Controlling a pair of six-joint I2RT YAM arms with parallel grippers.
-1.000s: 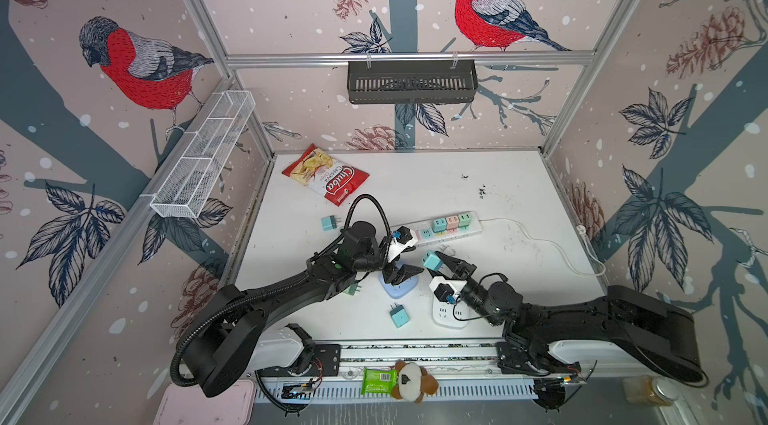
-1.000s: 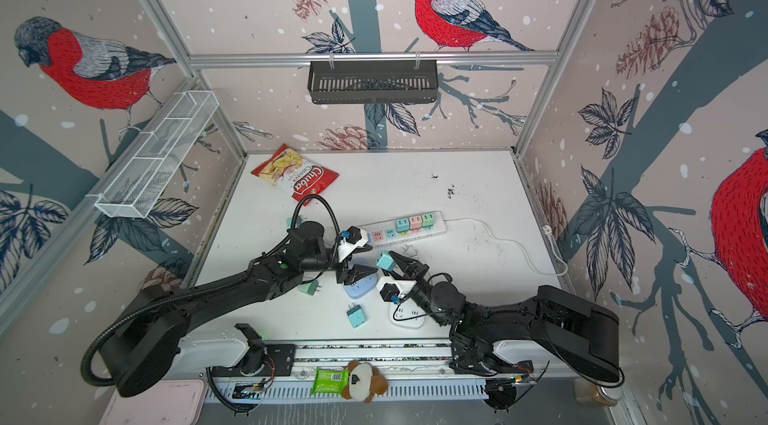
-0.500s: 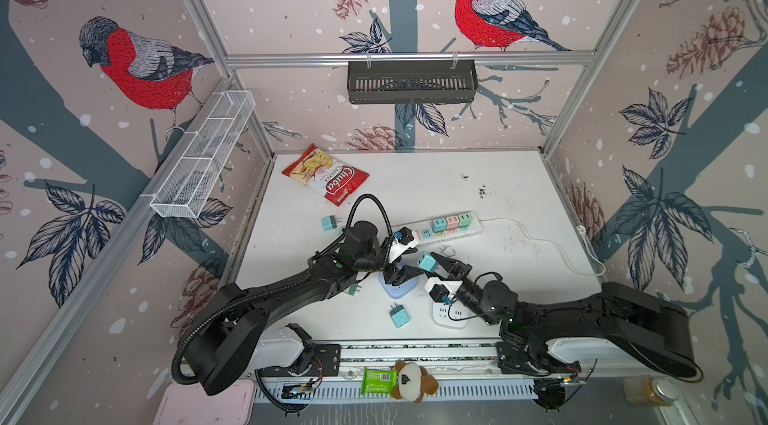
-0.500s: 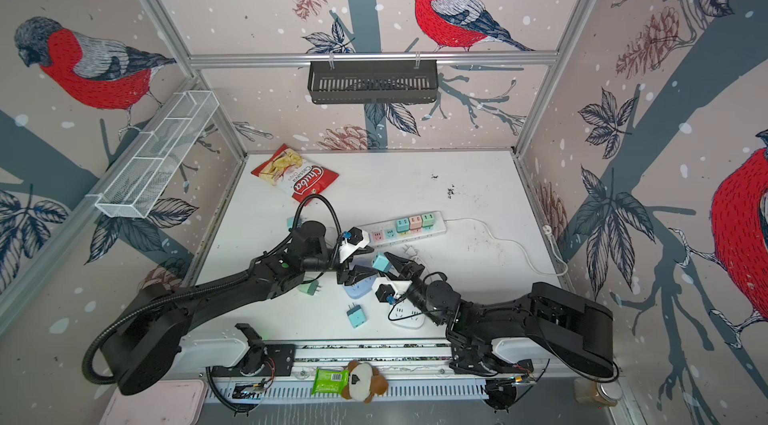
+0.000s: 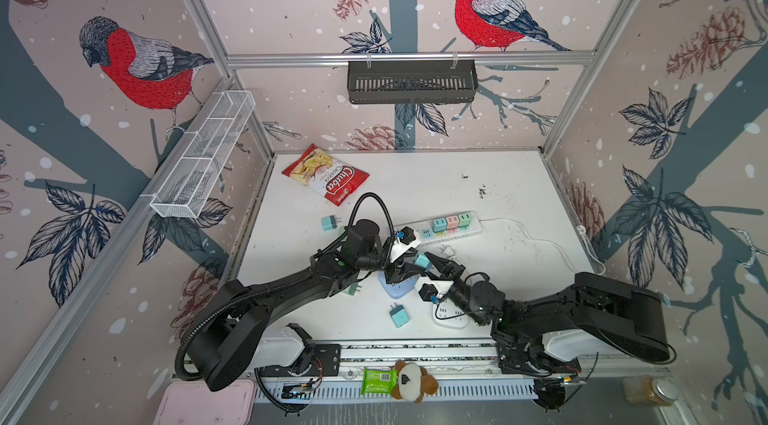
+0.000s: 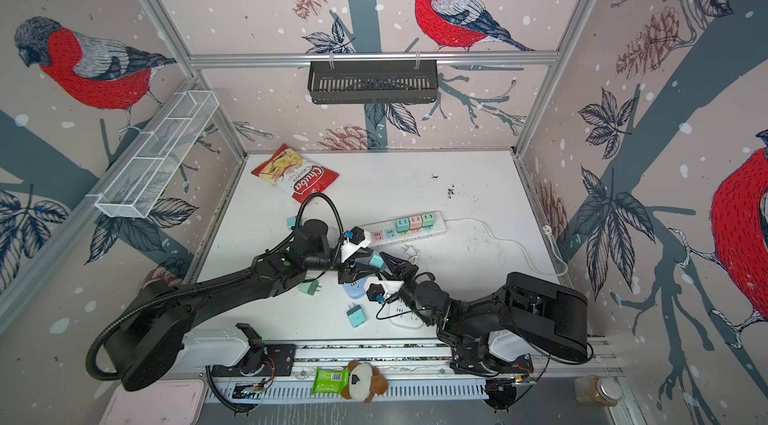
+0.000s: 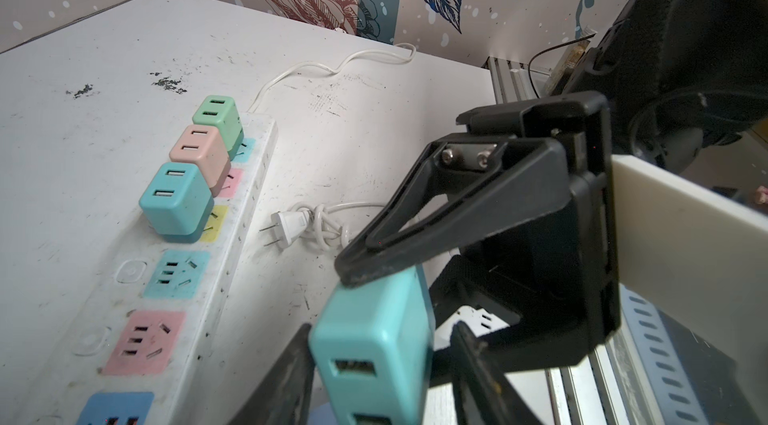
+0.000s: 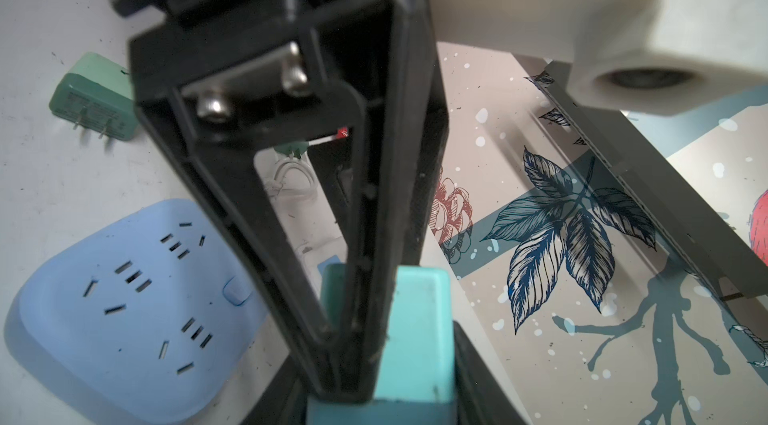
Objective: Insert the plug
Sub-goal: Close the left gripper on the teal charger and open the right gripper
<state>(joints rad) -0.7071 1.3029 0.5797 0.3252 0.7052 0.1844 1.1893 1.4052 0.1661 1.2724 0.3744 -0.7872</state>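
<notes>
The plug (image 5: 423, 260) (image 6: 376, 259) is a teal cube held above the table between both arms. My right gripper (image 5: 434, 263) (image 8: 380, 394) is shut on the plug (image 8: 419, 319). My left gripper (image 5: 409, 269) (image 7: 382, 381) straddles the same plug (image 7: 374, 344): one finger lies against its side, and a small gap shows at the other finger, so it is open. The white power strip (image 5: 426, 232) (image 7: 174, 273) lies just behind, with teal, pink and green cubes plugged in and several coloured sockets free.
A blue socket block (image 5: 397, 288) (image 8: 137, 302) lies under the grippers and a white one (image 5: 451, 315) sits beside it. Loose plugs: teal (image 5: 399, 315), green (image 5: 353, 288), teal (image 5: 329, 222). A coiled white cord (image 7: 299, 225) lies beside the strip. A chips bag (image 5: 326, 173) is at the back left.
The right gripper has carried the teal plug slightly left, in between the left gripper's fingers. The left jaws have narrowed around it.
</notes>
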